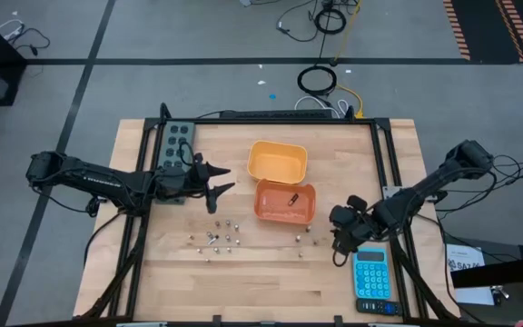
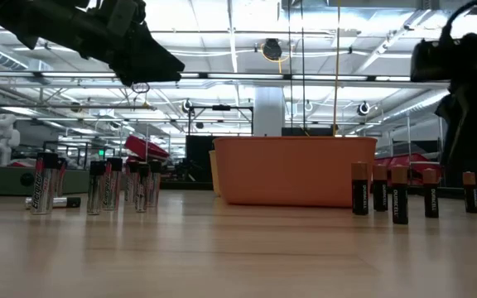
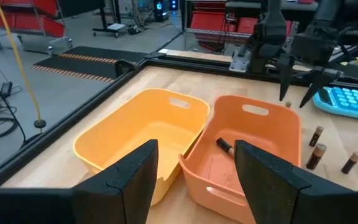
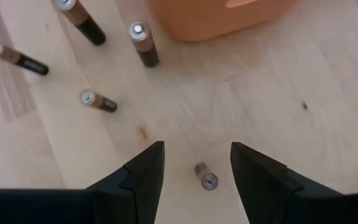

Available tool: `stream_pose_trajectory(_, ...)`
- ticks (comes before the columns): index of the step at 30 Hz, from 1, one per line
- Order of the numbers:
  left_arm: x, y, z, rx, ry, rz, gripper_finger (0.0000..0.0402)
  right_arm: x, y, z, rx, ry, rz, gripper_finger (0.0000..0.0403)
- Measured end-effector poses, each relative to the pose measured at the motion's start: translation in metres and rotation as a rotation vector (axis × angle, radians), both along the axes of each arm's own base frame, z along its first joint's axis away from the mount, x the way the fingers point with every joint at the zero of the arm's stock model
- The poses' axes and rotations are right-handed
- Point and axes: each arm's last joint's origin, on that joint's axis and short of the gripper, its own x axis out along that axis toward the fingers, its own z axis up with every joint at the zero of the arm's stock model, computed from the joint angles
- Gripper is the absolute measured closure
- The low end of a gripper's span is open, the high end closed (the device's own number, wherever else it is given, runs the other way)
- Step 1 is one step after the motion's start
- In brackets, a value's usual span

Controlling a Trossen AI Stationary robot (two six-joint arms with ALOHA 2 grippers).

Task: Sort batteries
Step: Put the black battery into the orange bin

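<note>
Right gripper (image 4: 194, 163) hangs low over the table (image 1: 261, 282), jaws spread wide, nothing in them, and one dark battery (image 4: 206, 177) stands on end right between the fingertips. That's the risk: these cells are standing upright, so a jaw that comes down off-centre could clip the top and tip it, and a round cell on smooth wood may roll away. More dark batteries (image 4: 143, 43) stand or lie just beyond, so a knocked one could bowl into its neighbours.

Just past them sits the orange bin (image 1: 286, 202), one dark cell (image 3: 224, 146) already lying inside, with the yellow bin (image 1: 277, 161) touching it on the far side. The blue calculator (image 1: 371, 274) lies near the right gripper.

Left gripper (image 1: 220, 180) hovers on the left, jaws also spread and empty, above the silvery batteries (image 1: 214, 238) crowded together; a sweep there could topple several.
</note>
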Motion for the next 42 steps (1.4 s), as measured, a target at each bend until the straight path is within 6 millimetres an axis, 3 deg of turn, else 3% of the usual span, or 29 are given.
stream_pose_trajectory(9, 0.000, 0.000, 0.000, 0.002, 0.005, 0.000, 0.0181, -0.022, 0.013, -0.027, -0.017, -0.180, -0.103, 0.0227)
stream_pose_trajectory(17, 0.000, 0.000, 0.000, 0.001, 0.003, 0.000, 0.0181, -0.038, 0.007, -0.054, -0.031, -0.261, -0.167, 0.0236)
stream_pose_trajectory(20, 0.000, 0.000, 0.000, 0.000, 0.000, 0.001, 0.0181, -0.038, 0.007, -0.058, -0.023, -0.257, -0.146, 0.0273)
stream_pose_trajectory(24, 0.000, 0.001, 0.000, 0.008, -0.002, 0.023, 0.0181, -0.038, 0.008, -0.063, -0.013, -0.251, -0.113, 0.0370)
stream_pose_trajectory(28, 0.000, 0.001, 0.001, 0.018, -0.008, 0.042, 0.0181, -0.037, 0.008, -0.062, -0.019, -0.265, -0.089, 0.0385)
stream_pose_trajectory(32, 0.000, 0.001, 0.001, 0.011, -0.012, 0.044, 0.0181, -0.025, 0.017, -0.039, -0.083, -0.380, -0.056, 0.0386)
stream_pose_trajectory(38, 0.000, 0.001, 0.002, -0.016, -0.033, 0.050, 0.0181, 0.010, 0.035, 0.030, -0.346, -0.643, 0.019, 0.0386)
stream_pose_trajectory(42, 0.000, 0.001, 0.004, -0.016, -0.052, 0.049, 0.0181, 0.022, 0.026, 0.044, -0.568, -0.644, 0.016, 0.0386)
